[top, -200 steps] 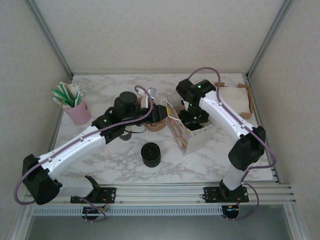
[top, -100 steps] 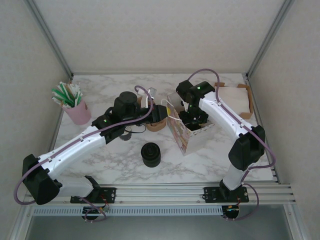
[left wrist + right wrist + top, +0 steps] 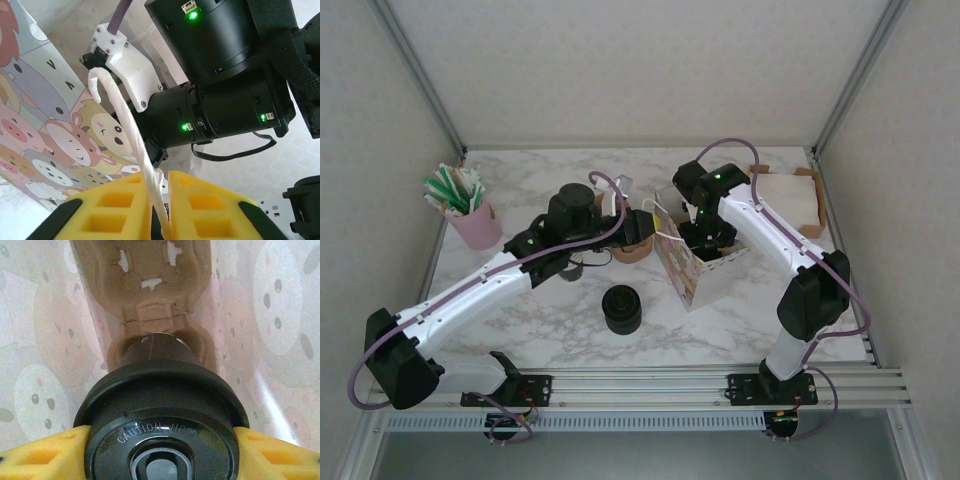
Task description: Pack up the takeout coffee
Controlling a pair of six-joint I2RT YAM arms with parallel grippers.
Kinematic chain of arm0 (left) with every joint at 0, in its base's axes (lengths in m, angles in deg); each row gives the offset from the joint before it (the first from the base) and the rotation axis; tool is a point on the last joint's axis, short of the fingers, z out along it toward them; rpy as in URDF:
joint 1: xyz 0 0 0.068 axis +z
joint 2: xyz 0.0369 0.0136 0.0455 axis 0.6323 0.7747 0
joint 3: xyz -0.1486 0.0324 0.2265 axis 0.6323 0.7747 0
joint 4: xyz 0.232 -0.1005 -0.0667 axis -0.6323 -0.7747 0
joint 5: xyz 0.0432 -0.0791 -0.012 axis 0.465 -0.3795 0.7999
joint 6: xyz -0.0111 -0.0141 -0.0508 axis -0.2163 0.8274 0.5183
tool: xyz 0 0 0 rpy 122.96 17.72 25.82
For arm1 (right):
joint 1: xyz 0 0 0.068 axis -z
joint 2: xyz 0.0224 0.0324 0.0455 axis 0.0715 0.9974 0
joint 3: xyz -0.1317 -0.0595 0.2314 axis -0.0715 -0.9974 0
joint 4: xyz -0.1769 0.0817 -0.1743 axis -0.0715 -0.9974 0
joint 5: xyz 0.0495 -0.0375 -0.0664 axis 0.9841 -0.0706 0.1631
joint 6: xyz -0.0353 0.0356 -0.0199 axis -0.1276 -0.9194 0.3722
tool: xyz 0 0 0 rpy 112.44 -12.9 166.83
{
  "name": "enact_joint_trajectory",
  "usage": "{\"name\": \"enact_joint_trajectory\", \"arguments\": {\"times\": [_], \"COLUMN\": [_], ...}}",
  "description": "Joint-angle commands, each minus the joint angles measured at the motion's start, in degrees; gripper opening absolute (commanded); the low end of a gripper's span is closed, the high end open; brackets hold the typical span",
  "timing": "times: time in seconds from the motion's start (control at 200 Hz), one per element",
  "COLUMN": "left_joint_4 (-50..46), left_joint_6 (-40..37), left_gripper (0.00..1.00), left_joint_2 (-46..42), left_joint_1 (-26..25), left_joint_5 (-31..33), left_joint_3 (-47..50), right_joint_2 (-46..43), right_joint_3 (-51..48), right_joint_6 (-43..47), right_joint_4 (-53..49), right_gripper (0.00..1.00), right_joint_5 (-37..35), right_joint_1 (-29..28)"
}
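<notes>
The takeout coffee point(image 3: 160, 405), a dark cup with a round black lid, is inside the cartoon-animal paper bag point(image 3: 682, 275). My right gripper point(image 3: 160, 442) is shut on its lid, one yellow finger point(image 3: 35, 455) on each side. The cup's lower end sits in a well of a brown cardboard carrier point(image 3: 150, 295) at the bag's bottom. My left gripper point(image 3: 160, 182) is shut on the bag's white handle point(image 3: 125, 125) and holds it up beside the bag's printed side point(image 3: 40, 125). In the top view the left gripper point(image 3: 645, 225) is at the bag's left rim, and the right arm point(image 3: 760, 225) reaches down into the bag.
A stack of black lids point(image 3: 621, 308) stands in front of the bag. Brown cup holders point(image 3: 630, 247) lie under the left wrist. A pink cup of green straws point(image 3: 470, 215) is at the far left and a cardboard box point(image 3: 790, 195) at the back right.
The right arm has shifted very slightly over the bag. Both grips are unchanged.
</notes>
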Motion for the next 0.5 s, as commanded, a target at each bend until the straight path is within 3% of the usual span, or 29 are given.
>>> {"name": "enact_joint_trajectory", "arguments": {"times": [0.0, 0.496], "left_joint_4": [-0.13, -0.55], "left_joint_6": [-0.52, -0.84], "left_gripper": [0.16, 0.18], "left_joint_2": [-0.85, -1.15], "left_joint_1": [0.45, 0.45], "left_joint_5": [0.62, 0.62], "left_joint_3": [0.69, 0.35], "right_joint_2": [-1.54, -1.71], "right_joint_3": [-1.12, -1.23], "right_joint_6": [0.29, 0.03], "right_joint_4": [0.04, 0.35], "right_gripper": [0.64, 0.63], "right_joint_5": [0.35, -0.17], "right_joint_1": [0.55, 0.66]}}
